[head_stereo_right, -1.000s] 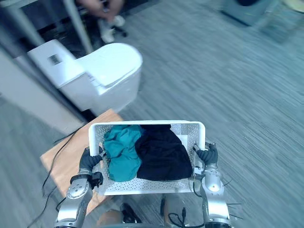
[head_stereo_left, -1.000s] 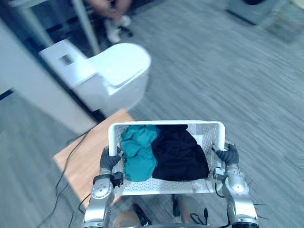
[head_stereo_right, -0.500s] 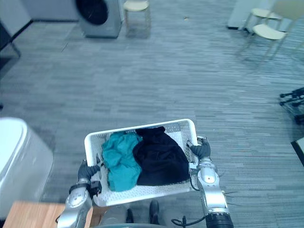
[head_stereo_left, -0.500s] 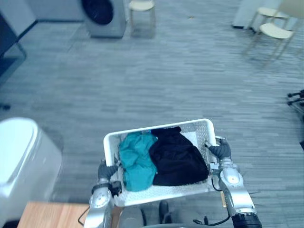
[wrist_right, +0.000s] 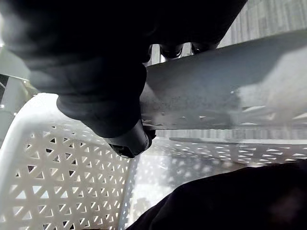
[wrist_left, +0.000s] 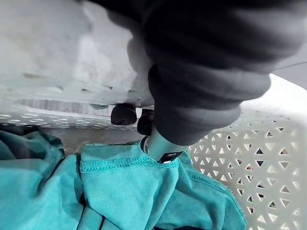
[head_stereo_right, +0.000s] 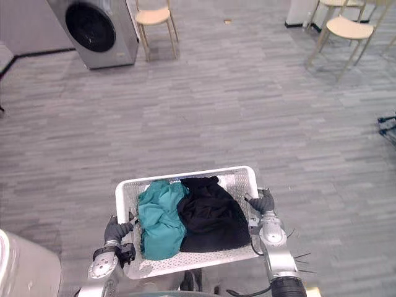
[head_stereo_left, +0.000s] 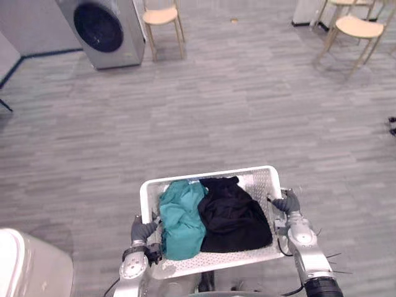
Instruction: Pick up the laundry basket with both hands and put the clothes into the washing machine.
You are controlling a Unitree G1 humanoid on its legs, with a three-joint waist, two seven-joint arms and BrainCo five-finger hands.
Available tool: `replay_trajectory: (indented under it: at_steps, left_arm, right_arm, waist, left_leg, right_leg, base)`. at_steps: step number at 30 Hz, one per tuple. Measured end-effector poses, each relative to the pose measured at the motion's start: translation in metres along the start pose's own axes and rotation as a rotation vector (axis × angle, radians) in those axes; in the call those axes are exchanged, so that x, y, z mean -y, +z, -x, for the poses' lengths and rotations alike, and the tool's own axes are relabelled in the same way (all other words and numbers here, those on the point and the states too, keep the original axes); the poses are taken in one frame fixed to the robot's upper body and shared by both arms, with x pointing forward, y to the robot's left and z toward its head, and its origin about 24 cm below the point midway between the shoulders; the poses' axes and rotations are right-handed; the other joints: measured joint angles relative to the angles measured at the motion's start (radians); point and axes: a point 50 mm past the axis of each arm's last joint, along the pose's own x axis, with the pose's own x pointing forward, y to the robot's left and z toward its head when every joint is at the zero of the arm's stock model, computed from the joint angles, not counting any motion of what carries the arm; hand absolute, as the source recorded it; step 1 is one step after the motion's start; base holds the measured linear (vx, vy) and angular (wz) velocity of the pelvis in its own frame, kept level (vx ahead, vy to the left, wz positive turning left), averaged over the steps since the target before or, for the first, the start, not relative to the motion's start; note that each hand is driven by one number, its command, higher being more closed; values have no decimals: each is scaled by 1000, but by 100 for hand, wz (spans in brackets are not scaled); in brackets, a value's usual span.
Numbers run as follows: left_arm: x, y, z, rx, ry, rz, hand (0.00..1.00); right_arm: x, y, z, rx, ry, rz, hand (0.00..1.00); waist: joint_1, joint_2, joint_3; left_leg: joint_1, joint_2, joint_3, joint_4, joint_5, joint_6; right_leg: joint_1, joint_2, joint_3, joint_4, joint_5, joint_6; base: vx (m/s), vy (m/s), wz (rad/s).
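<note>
The white laundry basket [head_stereo_left: 210, 175] is held clear of the floor. Its left rim is clamped by the curled fingers of the left hand [head_stereo_left: 142, 230], its right rim by the right hand [head_stereo_left: 286, 203]. A teal garment [head_stereo_left: 181, 218] lies inside at the left, a black garment [head_stereo_left: 234, 213] at the right. A stiff shell and a light, soft load are judged; the rims are the hold. The washing machine [head_stereo_left: 105, 31] is seen well apart.

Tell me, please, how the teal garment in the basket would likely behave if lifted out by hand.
Probably floppy: the teal garment lies crumpled in folds in the laundry basket, so it should sag from wherever it is pinched. Likely light, since it looks like thin cloth. It might tug the black garment lying against it.
</note>
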Motion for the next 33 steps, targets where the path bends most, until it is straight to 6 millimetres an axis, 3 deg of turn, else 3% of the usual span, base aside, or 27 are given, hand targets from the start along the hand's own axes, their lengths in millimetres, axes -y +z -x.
replay_trajectory:
  at_steps: [2, 3, 4, 5, 6, 7, 8, 9, 11, 13, 14, 16, 18, 19, 20, 21, 22, 23, 24, 25, 26, 27, 28, 29, 30, 32, 33]
  left_arm:
    - [1, 2, -2, 7, -18, -22, 100]
    - [1, 1, -3, 3, -27, -35, 100]
    - [1, 0, -4, 1, -26, -48, 100]
    - [1, 0, -4, -1, -28, -56, 100]
    - [1, -5, -3, -17, -32, -63, 100]
    - [5, -10, -2, -41, -36, -47, 100]
    - [9, -11, -1, -42, -44, -43, 100]
    - [14, -11, 0, -42, -49, -24, 100]
    - [14, -11, 2, -45, -33, 0, 100]
    - [15, -11, 2, -43, -41, -1, 100]
    - [14, -12, 3, -48, -46, 4, 100]
    - [15, -11, 6, -43, -52, 19, 100]
    - [18, -8, 6, -29, -73, 30, 100]
    - [19, -7, 7, -27, -76, 35, 100]
    - [20, -7, 7, -28, -76, 37, 100]
    - [20, -7, 7, -27, -77, 38, 100]
    - [20, -6, 7, -24, -78, 35, 100]
    - [20, -5, 6, -20, -77, 36, 100]
    - [20, -1, 3, -4, -77, 34, 100]
    - [20, 2, 2, 5, -81, 27, 100]
    - [21, 3, 1, 12, -94, 13, 100]
    - [23, 1, 3, 6, -120, -21, 100]
    - [22, 1, 2, 9, -127, -40, 100]
    - [18, 3, -1, 13, -127, -72, 100]
    - [18, 3, -1, 11, -125, -78, 100]
    - [18, 2, 0, 2, -124, -82, 100]
    - [18, 3, 0, 8, -126, -82, 100]
  right_arm:
    - [2, -4, 2, -14, -5, 4, 100]
    - [4, -6, 3, -20, -7, 6, 100]
    - [3, -8, 5, -24, -7, 4, 100]
    - [4, -9, 7, -25, -9, 6, 100]
    - [6, -13, 11, -39, -11, 9, 100]
    - [9, -20, 15, -61, -18, 16, 100]
    - [13, -19, 14, -59, -33, 11, 100]
    - [15, -14, 13, -40, -39, 13, 100]
    - [17, -4, 15, 9, -41, 13, 100]
    - [17, 2, 16, 30, -68, -24, 100]
    - [16, 7, 16, 51, -74, -41, 100]
    - [18, 15, 17, 86, -83, -50, 100]
    - [21, 19, 14, 100, -97, -56, 100]
    - [22, 19, 12, 99, -98, -47, 100]
    - [22, 17, 8, 85, -96, -39, 100]
    - [23, 15, 6, 75, -96, -35, 100]
    - [22, 9, 3, 47, -95, -29, 100]
    - [21, 6, 3, 31, -93, -34, 100]
    - [21, 1, 3, 11, -94, -33, 100]
    - [23, -3, 3, -7, -98, -38, 100]
    - [23, -9, 4, -33, -100, -53, 100]
    - [23, -17, 10, -62, -114, -65, 100]
    - [22, -18, 11, -66, -114, -70, 100]
    - [18, -19, 12, -71, -110, -83, 100]
    - [18, -20, 12, -76, -108, -85, 100]
    - [16, -25, 18, -90, -101, -82, 100]
    - [17, -25, 19, -87, -97, -82, 100]
  waist:
    - [-9, 3, 3]
    - [-23, 6, 9]
    - [-31, -14, 7]
    - [-37, -20, 6]
    - [-48, -28, -2]
    - [-52, -5, -18]
    - [-51, 26, -22]
    - [-50, 66, -20]
    - [-30, 93, -1]
    - [1, 80, 23]
    - [8, 56, 39]
    - [15, 46, 43]
    - [30, 44, 43]
    - [32, 45, 43]
    - [34, 49, 42]
    - [37, 56, 38]
    - [60, 46, 36]
    - [62, 36, 26]
    - [52, 11, 19]
    - [49, 6, 22]
    - [56, -3, 27]
    - [49, -20, 23]
    - [38, -27, 23]
    - [14, -55, 29]
    - [9, -55, 30]
    - [0, -26, 41]
    - [-2, -13, 41]
  left_leg:
    - [80, 32, -27, -57, -19, -26]
    - [140, 52, -45, -91, -29, -43]
    - [187, 50, -58, -113, -38, -60]
    - [212, 50, -69, -113, -53, -86]
    - [265, 55, -88, -99, -84, -129]
    - [266, 89, -110, -22, -93, -142]
    - [227, 124, -120, 109, -90, -146]
    - [154, 167, -118, 297, -59, -184]
    - [-62, 279, -86, 770, 209, -226]
    - [-196, 354, -14, 1018, 181, -185]
    - [-253, 353, 30, 1037, 152, -143]
    - [-353, 340, 107, 936, 89, -140]
    - [-426, 294, 154, 693, 68, -141]
    - [-446, 239, 152, 456, 84, -165]
    - [-441, 197, 150, 188, 141, -231]
    - [-435, 189, 147, 80, 177, -245]
    - [-429, 167, 160, 55, 316, -212]
    - [-426, 136, 165, 67, 323, -139]
    - [-446, 113, 177, 139, 280, -27]
    - [-470, 115, 187, 234, 233, 0]
    - [-482, 118, 201, 323, 198, -3]
    - [-375, 82, 192, 271, 90, -26]
    - [-335, 61, 174, 245, 44, -19]
    - [-283, 28, 167, 246, 10, -5]
    - [-244, 22, 165, 231, -10, -7]
    - [-28, 30, 146, 100, -42, -15]
    - [22, 41, 136, 69, -50, -21]
  right_leg:
    - [-77, 24, 9, -270, 55, 22]
    - [-80, 38, 22, -532, 166, 45]
    - [-81, 34, 58, -738, 268, 64]
    - [-83, 29, 77, -787, 298, 68]
    - [-83, 30, 107, -764, 374, 38]
    - [-99, 48, 107, -657, 445, 25]
    - [-97, 65, 82, -597, 443, 13]
    - [-86, 92, 54, -553, 380, -13]
    - [-9, 144, 21, -501, 282, -59]
    - [125, 178, 18, -532, 220, -88]
    - [212, 174, 30, -568, 184, -102]
    - [316, 170, 39, -648, 154, -99]
    - [391, 157, 55, -711, 133, -86]
    - [437, 138, 61, -750, 116, -71]
    - [492, 122, 72, -796, 101, -52]
    - [518, 120, 78, -822, 93, -40]
    - [566, 96, 98, -856, 80, -14]
    - [585, 72, 106, -860, 70, 4]
    - [586, 27, 102, -832, 69, 38]
    - [569, 17, 123, -759, 78, 64]
    - [541, 11, 132, -634, 94, 92]
    - [437, -14, 151, -314, 172, 218]
    - [380, -23, 163, -163, 217, 229]
    - [267, -46, 183, 81, 216, 186]
    - [220, -43, 181, 158, 201, 159]
    - [95, -5, 126, 207, 124, 31]
    - [63, 12, 100, 178, 108, 10]
  base:
    - [612, -116, 49]
    - [674, -172, 53]
    - [672, -189, 58]
    - [701, -229, 72]
    - [889, -334, 70]
    - [914, -354, 70]
    - [896, -350, 41]
    - [568, -216, 25]
    - [674, -255, 2]
    - [764, -269, -13]
    - [610, -167, -6]
    - [571, -86, -1]
    - [611, 22, -13]
    - [637, 122, -20]
    - [647, 150, -19]
    - [682, 194, -36]
    - [569, 187, -35]
    - [761, 231, -7]
    - [805, 258, 22]
    - [960, 309, 27]
    - [903, 336, 16]
    - [736, 255, 15]
    - [711, 199, 43]
    - [576, 95, 35]
    - [829, 107, 21]
    - [694, 65, -11]
    - [666, 27, 10]
